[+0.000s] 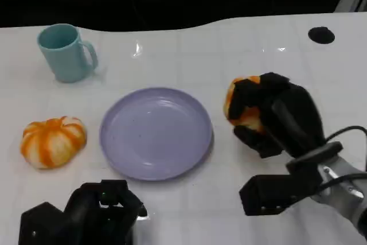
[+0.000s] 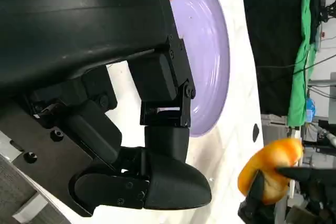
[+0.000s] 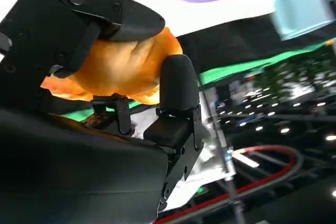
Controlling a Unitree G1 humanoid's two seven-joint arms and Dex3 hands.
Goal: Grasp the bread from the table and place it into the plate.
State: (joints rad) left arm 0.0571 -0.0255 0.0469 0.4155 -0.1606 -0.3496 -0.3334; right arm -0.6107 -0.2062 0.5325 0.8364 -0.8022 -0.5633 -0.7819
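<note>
The right hand point(image 1: 279, 116) grasps the bread point(image 1: 241, 104) at center right, beside the plate point(image 1: 156, 132); its long axis runs nearly vertical in the frame. The left hand point(image 1: 94, 213), lower left, holds nothing, fingers curled.

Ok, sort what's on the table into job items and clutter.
Job: bread held in the right hand; purple plate, nothing on it.
Clutter: teal mug; orange-and-white striped bun; black round mark on the table; left hand, idle.
</note>
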